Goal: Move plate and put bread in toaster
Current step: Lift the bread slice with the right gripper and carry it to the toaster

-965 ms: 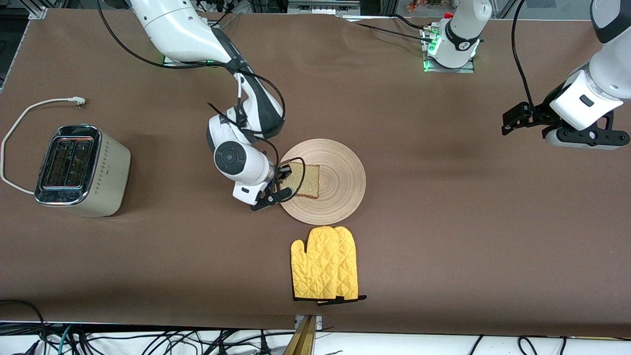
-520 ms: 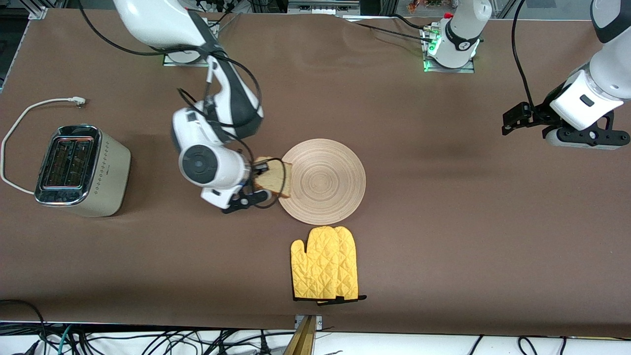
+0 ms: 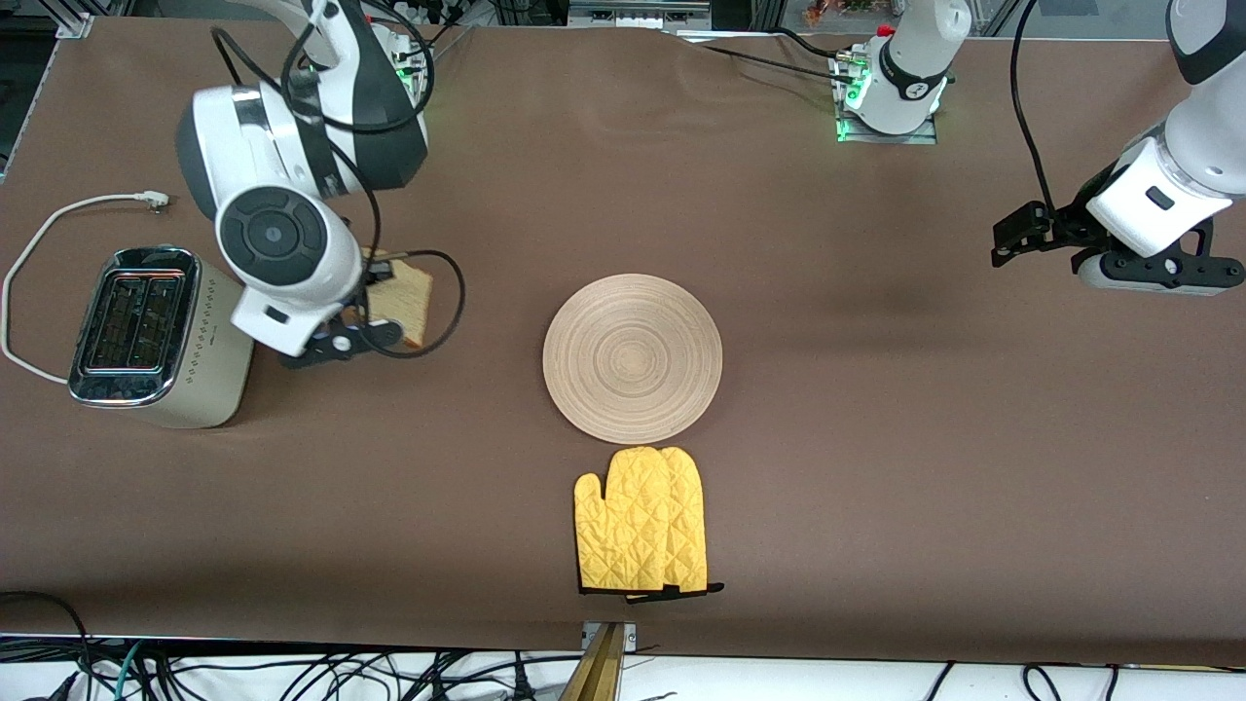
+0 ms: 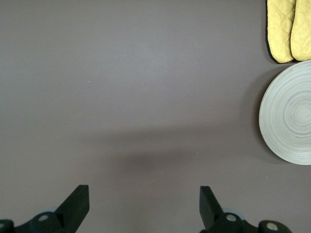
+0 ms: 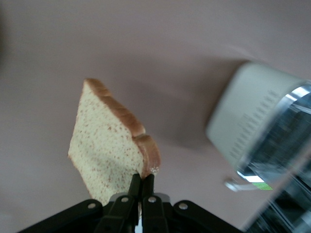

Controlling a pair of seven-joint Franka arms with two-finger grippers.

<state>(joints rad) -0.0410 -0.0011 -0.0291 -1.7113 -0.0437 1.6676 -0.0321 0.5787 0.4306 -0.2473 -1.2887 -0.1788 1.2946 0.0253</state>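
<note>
Bread [image 3: 409,304] is off the plate [image 3: 633,358] and in the air, pinched by one edge in my right gripper [image 3: 375,310], whose fingers are clamped tight on the crust. A second ago the slice lay on the plate with that gripper at its edge; since then my right arm has lifted it and carried it toward the toaster [image 3: 161,336], so that it now hangs over bare table just beside the toaster's side. The plate is bare, sits where it was, and the yellow mitt [image 3: 641,534] lies nearer the camera, just beside it. My left gripper [image 3: 1034,234] waits with jaws spread wide, holding nothing, over the left arm's end of the table. Judgement: pickup accomplished; transfer under way; slice not yet over either slot, and it needs aligning edge-down before release.
</note>
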